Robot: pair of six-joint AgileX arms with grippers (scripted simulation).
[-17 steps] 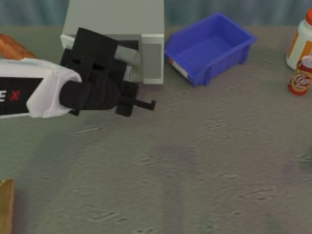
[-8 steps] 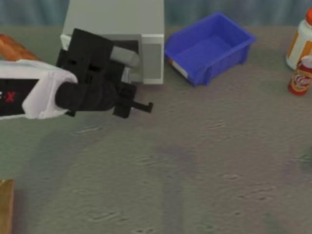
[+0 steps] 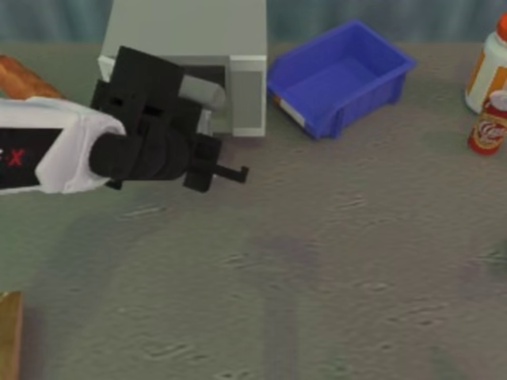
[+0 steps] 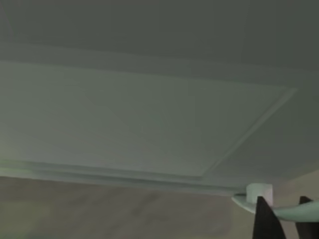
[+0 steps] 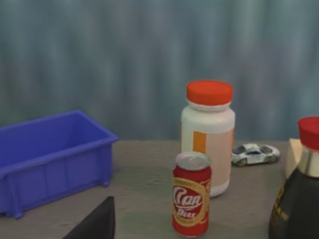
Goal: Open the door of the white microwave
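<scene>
The white microwave stands at the back left of the table. My left gripper hangs just in front of it and hides most of its front in the top view. In the left wrist view the door fills the picture as a flat pale panel. Its handle, a white post with a curved bar, runs between the two dark fingertips of my left gripper, which is shut on it. My right arm is out of the top view, and a dark part of the right gripper shows in the right wrist view.
A blue bin sits right of the microwave. At the far right stand a white bottle with an orange cap and a red can. The right wrist view adds a dark sauce bottle and a toy car. A brown object lies at the left edge.
A second ago my left gripper shifted slightly left, and a grey part of the microwave front beside it moved the same way. Over the last half second nothing has visibly moved.
</scene>
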